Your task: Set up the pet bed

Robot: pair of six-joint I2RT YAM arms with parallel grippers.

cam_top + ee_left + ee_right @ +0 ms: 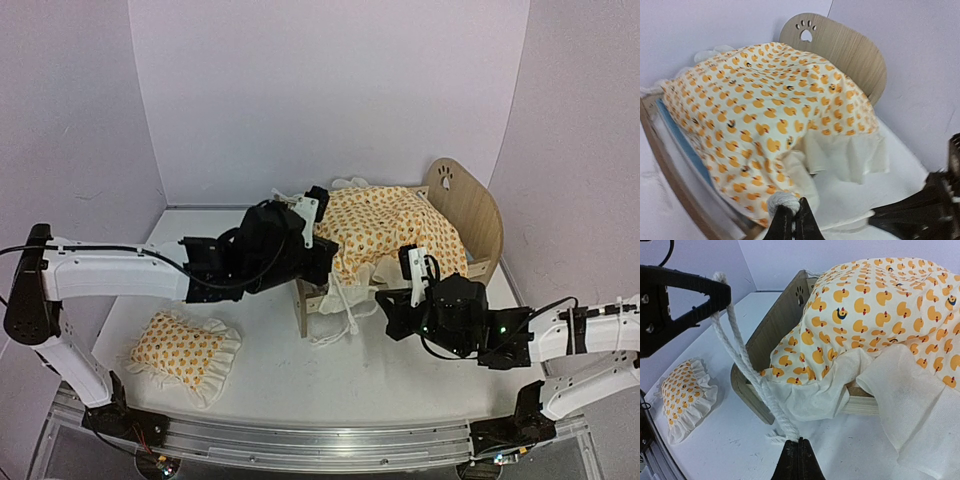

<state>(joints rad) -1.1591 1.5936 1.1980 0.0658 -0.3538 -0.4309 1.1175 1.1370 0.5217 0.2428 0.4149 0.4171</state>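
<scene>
Pet bed (470, 205); rope (751, 372) in closed grippers (792, 216) (799, 451)

The white table (300, 370) carries the pet bed (470, 205) at its far right. A ruffled duck-print pillow (182, 348) lies flat at the near left, well apart from it.

Bright, even lighting; soft shadows; mild blur.
</scene>
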